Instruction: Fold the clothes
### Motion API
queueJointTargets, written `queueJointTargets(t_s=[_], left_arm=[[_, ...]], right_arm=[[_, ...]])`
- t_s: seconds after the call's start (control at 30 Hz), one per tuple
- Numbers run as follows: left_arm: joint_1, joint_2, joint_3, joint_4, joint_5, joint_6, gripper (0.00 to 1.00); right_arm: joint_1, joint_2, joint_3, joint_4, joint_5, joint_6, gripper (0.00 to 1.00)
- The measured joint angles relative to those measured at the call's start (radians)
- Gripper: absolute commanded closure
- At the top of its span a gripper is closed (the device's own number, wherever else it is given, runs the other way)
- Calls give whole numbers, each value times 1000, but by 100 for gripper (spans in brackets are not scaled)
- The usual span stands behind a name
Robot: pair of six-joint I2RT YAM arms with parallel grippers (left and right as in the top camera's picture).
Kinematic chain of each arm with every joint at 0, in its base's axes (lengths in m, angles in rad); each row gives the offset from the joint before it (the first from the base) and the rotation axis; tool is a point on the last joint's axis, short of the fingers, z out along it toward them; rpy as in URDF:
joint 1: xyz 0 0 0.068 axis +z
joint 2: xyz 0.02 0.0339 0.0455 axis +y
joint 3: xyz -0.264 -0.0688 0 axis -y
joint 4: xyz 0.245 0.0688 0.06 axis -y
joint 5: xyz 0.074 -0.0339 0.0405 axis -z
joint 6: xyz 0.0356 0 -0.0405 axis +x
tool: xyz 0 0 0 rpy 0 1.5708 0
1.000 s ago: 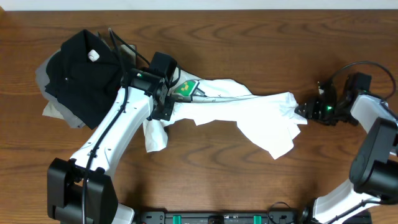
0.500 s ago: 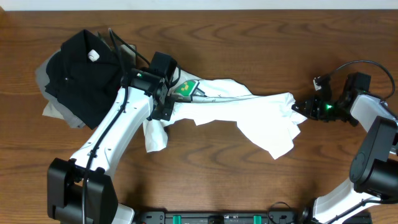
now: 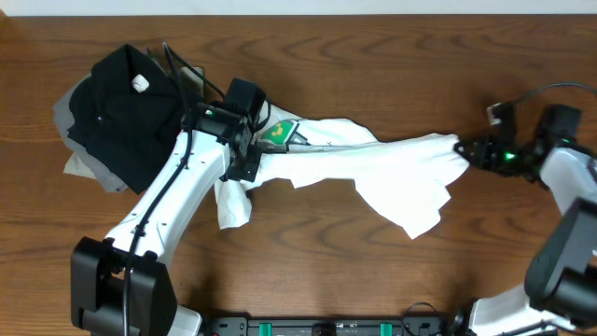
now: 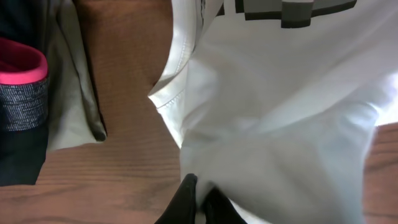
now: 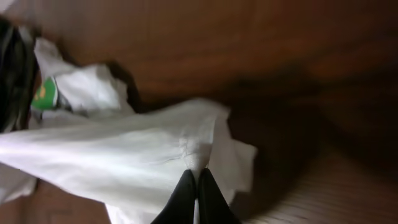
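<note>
The clothes, a white T-shirt (image 3: 373, 163) with a green print (image 3: 278, 133), lie crumpled and stretched across the table's middle. My left gripper (image 3: 244, 168) is at the shirt's left end, shut on a fold of white cloth. In the left wrist view that gripper (image 4: 198, 186) pinches the shirt (image 4: 280, 112) well above the wood. My right gripper (image 3: 464, 147) is shut on the shirt's right edge. In the right wrist view its tips (image 5: 196, 174) clamp a seam of the shirt (image 5: 124, 155), which runs taut to the left.
A black folded garment (image 3: 126, 103) with a white tag (image 3: 140, 83) lies at the back left on a grey garment (image 3: 65, 107). A pink-and-grey cloth edge (image 4: 22, 81) shows at the left of the left wrist view. Black cables (image 3: 532, 93) loop by the right arm.
My right gripper closed on the shirt's right edge and pulled it right and slightly back, drawing the cloth taut. The left arm has not moved.
</note>
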Motion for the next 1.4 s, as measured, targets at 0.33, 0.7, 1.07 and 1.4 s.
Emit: queueJointTargets(t_s=[0.33, 0.7, 1.07, 1.4], left_arm=[[0, 0, 0, -9, 0, 0, 94], [0, 0, 0, -7, 0, 0, 89], [-2, 0, 0, 27, 155, 103, 43], [-160, 0, 0, 27, 226, 294, 36]], right_arm=[[-25, -100, 0, 2, 1, 37, 99], [8, -100, 0, 5, -29, 46, 99], [43, -100, 0, 19, -33, 46, 99], [43, -100, 0, 25, -33, 46, 99]])
